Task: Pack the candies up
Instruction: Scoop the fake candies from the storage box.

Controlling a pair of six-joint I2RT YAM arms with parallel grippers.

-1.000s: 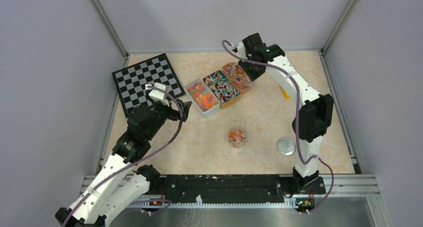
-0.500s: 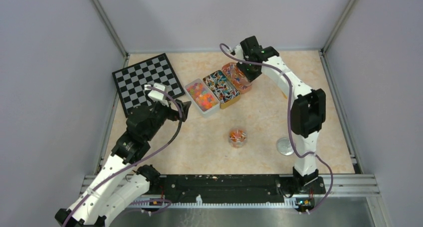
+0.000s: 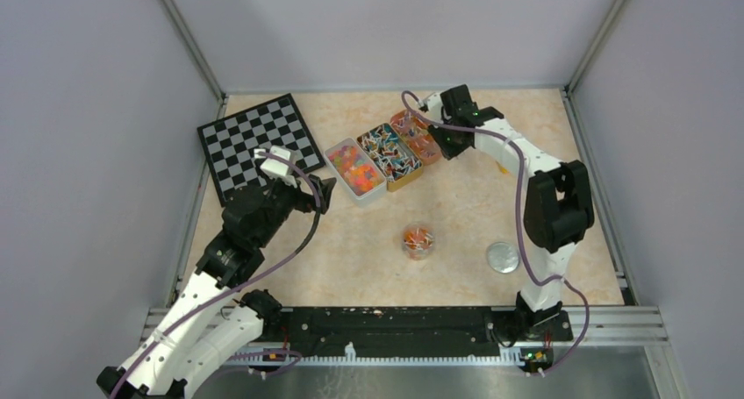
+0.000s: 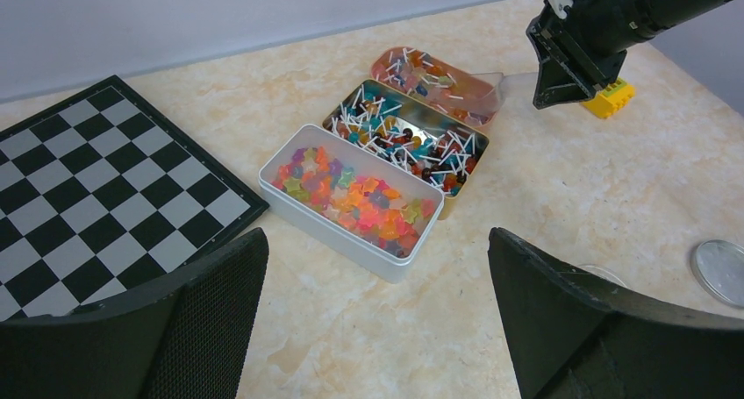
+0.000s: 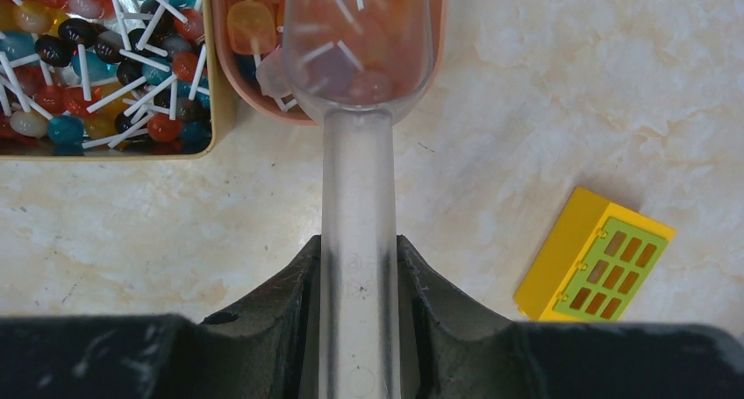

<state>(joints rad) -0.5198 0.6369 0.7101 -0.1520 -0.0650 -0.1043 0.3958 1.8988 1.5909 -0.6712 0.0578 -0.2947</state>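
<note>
The candies fill three tins: gummy stars in a white tin (image 3: pixel 354 171) (image 4: pixel 349 193), lollipops in a gold tin (image 3: pixel 389 155) (image 5: pixel 96 57), and mixed sweets in a pink tin (image 3: pixel 416 134) (image 5: pixel 250 31). My right gripper (image 3: pixel 449 136) (image 5: pixel 358 250) is shut on the handle of a clear scoop (image 5: pixel 358 66). The scoop's bowl lies over the pink tin's near end with a few candies in it. A small clear jar (image 3: pixel 418 241) with candies inside stands mid-table. My left gripper (image 3: pixel 325 193) (image 4: pixel 375 241) hovers open in front of the white tin.
A checkerboard (image 3: pixel 259 145) (image 4: pixel 96 180) lies at the back left. Right of the scoop is a yellow block with green squares (image 5: pixel 597 259) (image 4: pixel 610 96). A round metal lid (image 3: pixel 503 257) (image 4: pixel 721 272) lies right of the jar. Grey walls enclose the table.
The right arm has moved down, taking the scoop with it. The left arm has stayed put.
</note>
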